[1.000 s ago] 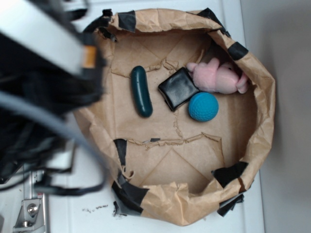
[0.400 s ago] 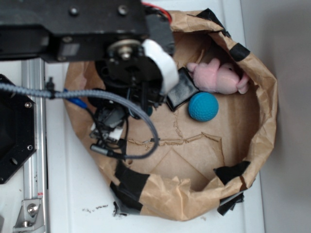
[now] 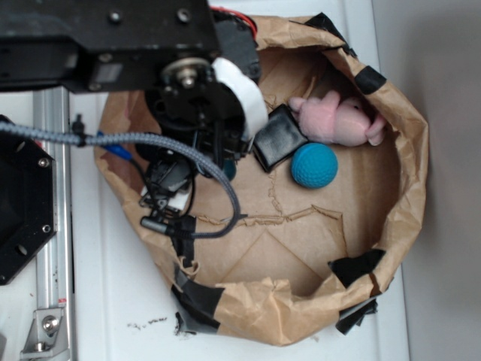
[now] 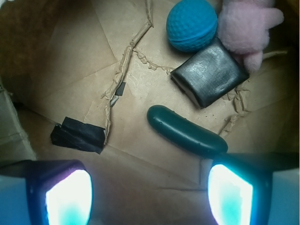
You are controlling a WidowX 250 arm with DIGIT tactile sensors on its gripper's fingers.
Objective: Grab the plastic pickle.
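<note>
The plastic pickle (image 4: 185, 131) is a smooth dark teal capsule lying on the brown paper floor of the bag. In the wrist view it lies slanted just above my right finger, with its right end close to that fingertip (image 4: 232, 190). My gripper (image 4: 149, 187) is open, with only bare paper between its fingers. The pickle lies outside the gap, ahead and to the right. In the exterior view the arm and gripper (image 3: 218, 147) hang over the bag's left half and hide nearly all of the pickle; only a teal sliver (image 3: 228, 170) shows.
A black square pouch (image 4: 209, 73) lies just beyond the pickle, with a blue dimpled ball (image 4: 191, 24) and a pink plush toy (image 4: 246, 26) behind it. The crumpled paper bag wall (image 3: 406, 150) rings everything. A black tape patch (image 4: 77, 136) sits on the floor at left.
The arm has swung in from the left over the bag and now covers the pickle in the exterior view. Since 0.4 s ago it has shifted only slightly. The objects have not moved.
</note>
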